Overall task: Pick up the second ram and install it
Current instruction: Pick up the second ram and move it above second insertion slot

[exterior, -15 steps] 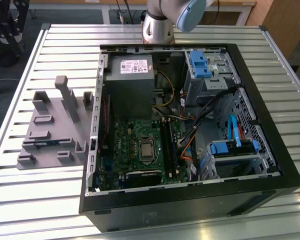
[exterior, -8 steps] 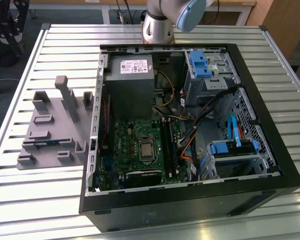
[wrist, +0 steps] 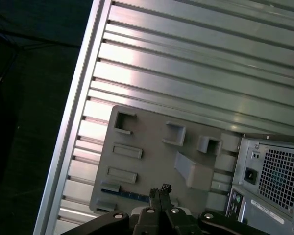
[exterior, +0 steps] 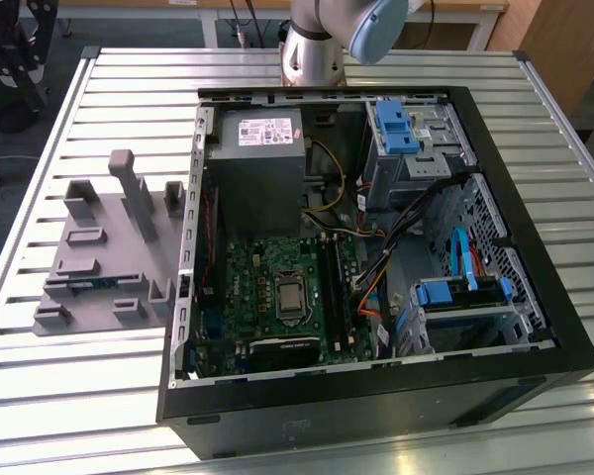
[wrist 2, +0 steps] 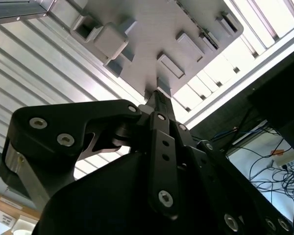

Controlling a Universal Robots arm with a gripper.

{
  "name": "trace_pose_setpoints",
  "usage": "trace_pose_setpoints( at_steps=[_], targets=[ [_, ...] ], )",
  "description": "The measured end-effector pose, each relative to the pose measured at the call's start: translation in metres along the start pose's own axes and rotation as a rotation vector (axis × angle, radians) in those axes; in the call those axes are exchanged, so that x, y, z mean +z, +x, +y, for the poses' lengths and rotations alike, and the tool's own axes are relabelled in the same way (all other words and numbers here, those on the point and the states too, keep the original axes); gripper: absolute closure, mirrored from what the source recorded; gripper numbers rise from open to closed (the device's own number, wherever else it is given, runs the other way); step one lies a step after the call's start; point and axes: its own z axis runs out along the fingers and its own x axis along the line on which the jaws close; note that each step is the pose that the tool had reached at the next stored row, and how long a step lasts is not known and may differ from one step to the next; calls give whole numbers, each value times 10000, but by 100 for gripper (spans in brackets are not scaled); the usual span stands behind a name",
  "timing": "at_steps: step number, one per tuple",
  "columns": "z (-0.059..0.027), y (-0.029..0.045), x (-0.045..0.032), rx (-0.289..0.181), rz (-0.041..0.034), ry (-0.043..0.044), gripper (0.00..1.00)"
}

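Observation:
The second ram (exterior: 97, 282) is a thin dark blue-green stick lying in a groove of the grey fixture tray (exterior: 109, 252), on the exterior view's left of the computer case. In the first wrist view the ram (wrist: 125, 195) shows as a blue strip on the tray (wrist: 152, 156), close beside my gripper (wrist: 160, 190). My gripper hangs well above the tray, shut with nothing between its fingers. The second wrist view has the gripper (wrist 2: 156, 94) pointing at the tray (wrist 2: 152, 39). The long black memory slots (exterior: 335, 287) sit on the motherboard (exterior: 262, 287).
The open computer case (exterior: 535, 336) lies flat on the slatted metal table (exterior: 79, 396), with a power supply (exterior: 257, 158) and blue-tabbed drive cages (exterior: 396, 129) inside. The case's rear panel (wrist: 274, 176) borders the tray. Upright posts (exterior: 139, 198) rise from the tray.

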Motion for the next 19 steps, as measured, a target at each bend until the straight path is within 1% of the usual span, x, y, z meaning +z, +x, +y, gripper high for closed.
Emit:
trace_pose_setpoints(
  at_steps=[3, 8, 15, 17, 19],
  targets=[
    [0, 0, 0, -179, 8, -4, 89],
    [0, 1, 0, -606, 26, -15, 89],
    [0, 4, 0, -1315, 56, -26, 89],
    [0, 5, 1, -1534, 69, -14, 89],
    [1, 6, 0, -1694, 96, 43, 89]
  ],
)
